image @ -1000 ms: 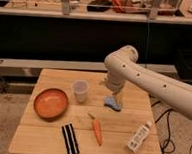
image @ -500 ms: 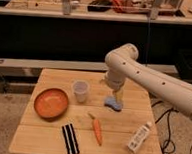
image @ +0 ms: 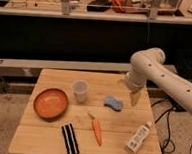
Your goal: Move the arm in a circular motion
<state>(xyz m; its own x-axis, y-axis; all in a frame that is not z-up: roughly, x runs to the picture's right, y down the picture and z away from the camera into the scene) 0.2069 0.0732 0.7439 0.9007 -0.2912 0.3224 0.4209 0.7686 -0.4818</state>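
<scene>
Though parked directly over the blue sponge [image: 112,103] half a second back, now swung sideways, taking the claw [image: 134,98] out toward the right edge of the wooden table [image: 59,78]. Leaves the sponge just left of the claw and uncovered. Brings the arm [image: 174,87] in from the right of the view, bending at a bulbous joint above the claw and dropping to the beige tip. Cannot tell the claw's state, wide or narrow.

Further left of the claw: clear cup [image: 80,89], then orange bowl [image: 51,103] right beside it. Nearer the camera than the claw: white bottle [image: 137,137] almost straight below, carrot [image: 96,130] down and left, striped black object [image: 70,139] farther left again.

Reads as one arc of the circle under way, sweeping rightward; by that judgement, much of the loop left to trace. Worth holding height so as not to brush sponge or bottle on the way round.
</scene>
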